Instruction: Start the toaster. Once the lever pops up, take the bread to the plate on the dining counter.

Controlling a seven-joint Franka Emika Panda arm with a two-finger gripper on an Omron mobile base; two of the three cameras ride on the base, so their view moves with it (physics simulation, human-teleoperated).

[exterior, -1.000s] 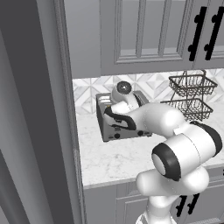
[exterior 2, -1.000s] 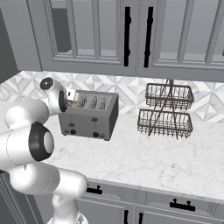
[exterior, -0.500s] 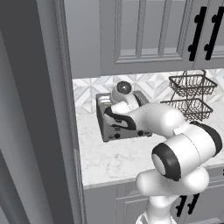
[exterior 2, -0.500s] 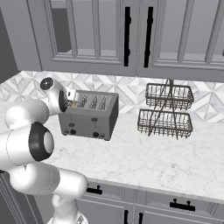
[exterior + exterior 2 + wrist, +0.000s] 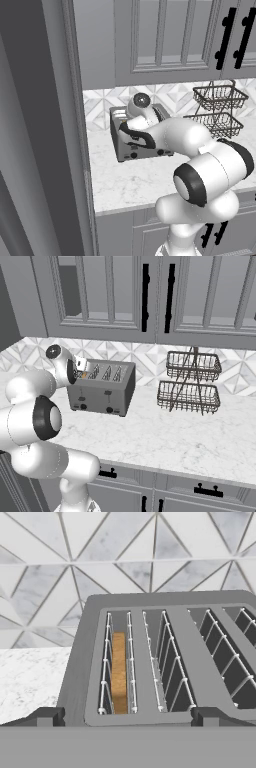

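Bread [image 5: 119, 672] sits down in the toaster's [image 5: 102, 387] leftmost slot as my hand view shows it, upright between the wire guides; the other three slots there show bare wires; toaster stands on the marble counter [image 5: 165, 438] against the tiled backsplash [image 5: 75, 577], levers and knobs on its front face toward me; my gripper [image 5: 127, 717] hangs just above the toaster's front top edge, released, jaws spread wide, one tip either side of the first two slots, nothing between them; in the right base view the hand is over the toaster's left end; two-tier wire basket [image 5: 190, 383] stands well apart to the right; grey cabinets [image 5: 150, 296] above.
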